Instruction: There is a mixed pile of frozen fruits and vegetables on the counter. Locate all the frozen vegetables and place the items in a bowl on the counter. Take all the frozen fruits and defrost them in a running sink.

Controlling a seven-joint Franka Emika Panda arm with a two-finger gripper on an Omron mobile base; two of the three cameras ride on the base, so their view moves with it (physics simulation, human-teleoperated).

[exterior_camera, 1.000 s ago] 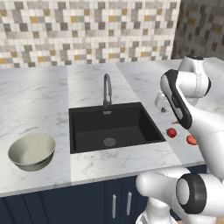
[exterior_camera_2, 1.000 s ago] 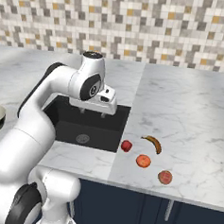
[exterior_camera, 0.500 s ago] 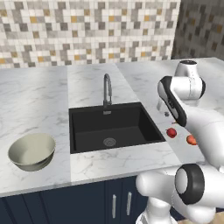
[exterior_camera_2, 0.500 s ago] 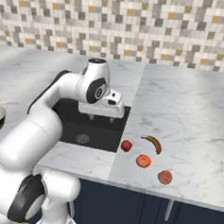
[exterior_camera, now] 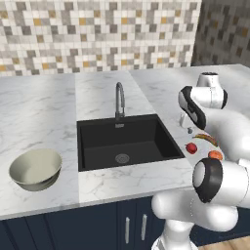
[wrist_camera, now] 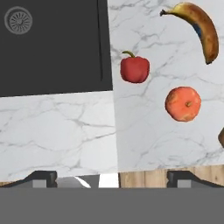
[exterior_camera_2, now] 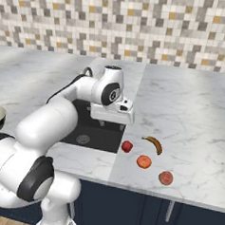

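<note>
Hand view shows the open gripper (wrist_camera: 111, 177) hovering above the counter (wrist_camera: 57, 131) edge, so it should centre over the red vegetable (wrist_camera: 134, 69), just beside the sink (wrist_camera: 52, 43), before descending straight, clear of the banana (wrist_camera: 202, 28).

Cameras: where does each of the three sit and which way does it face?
Left base view: behind the arm's left, looking down over the black rectangular sink and beige-grey bowl; white arm at lower right.
Right base view: behind the arm's right, looking at the white marble counter; arm at lower left, open gripper above the sink edge.
Hand view: on the hand, looking straight down.
Shared by all three: small red bell pepper, round orange fruit, curved yellow banana.
</note>
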